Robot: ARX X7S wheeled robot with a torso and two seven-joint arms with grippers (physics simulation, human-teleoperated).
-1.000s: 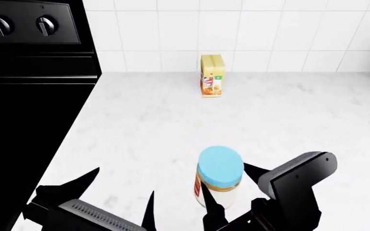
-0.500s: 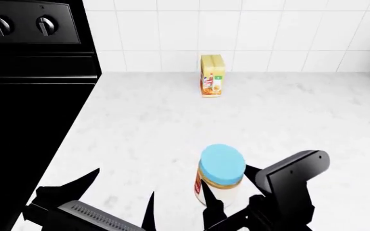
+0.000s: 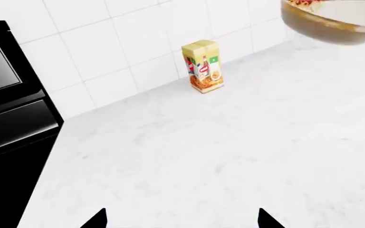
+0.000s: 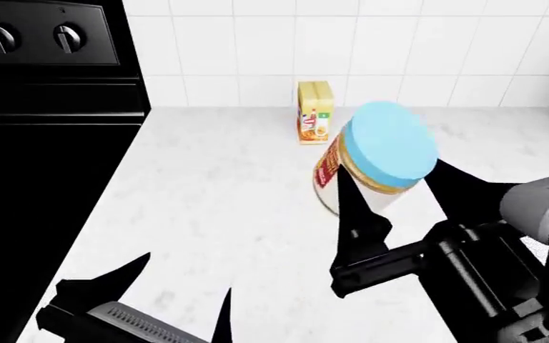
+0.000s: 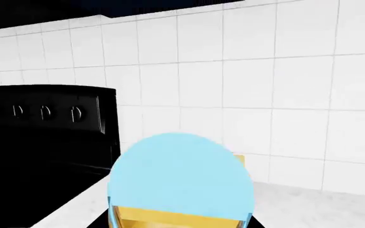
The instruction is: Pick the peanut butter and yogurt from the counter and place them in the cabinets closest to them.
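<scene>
The step in hand appears to be carrying the peanut butter [image 4: 377, 166] toward its nearest cabinet: the right gripper [image 4: 396, 191] has its fingers pinching the jar's lid end from either side, holding it clear of the counter [image 4: 217, 186] with the yellow carton [image 4: 314, 112] at about 10 o'clock behind it. The next move likely calls for raising and swinging the jar to a cabinet, none of which shows here. The left gripper [image 4: 181, 284] hovers at 7 o'clock with fingers spread and empty; the yogurt is not visible.
</scene>
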